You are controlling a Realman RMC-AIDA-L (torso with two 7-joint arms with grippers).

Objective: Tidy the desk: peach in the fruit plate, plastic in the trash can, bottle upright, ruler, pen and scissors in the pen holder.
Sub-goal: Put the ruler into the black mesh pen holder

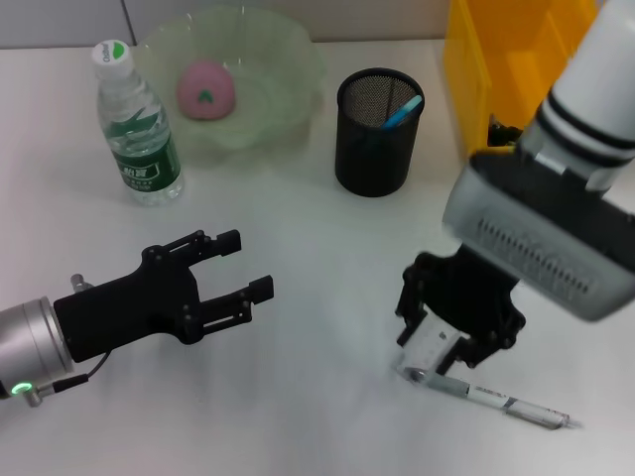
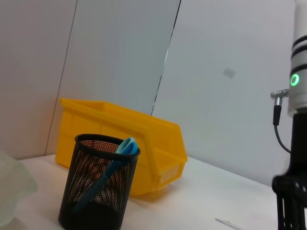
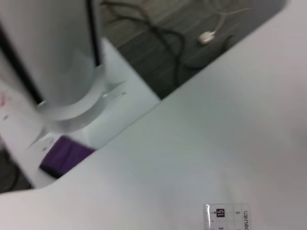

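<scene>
Clear ruler (image 1: 434, 345) marked "15" and "deli" sits gripped in our right gripper (image 1: 451, 342) beside the pen (image 1: 496, 398); our left gripper (image 1: 243, 266) hovers wide open.

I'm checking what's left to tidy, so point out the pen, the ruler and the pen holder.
pen (image 1: 516, 406), head view, middle of its barrel.
ruler (image 1: 433, 346), head view, clear face under the right gripper.
pen holder (image 1: 374, 149), head view, mesh wall.
</scene>
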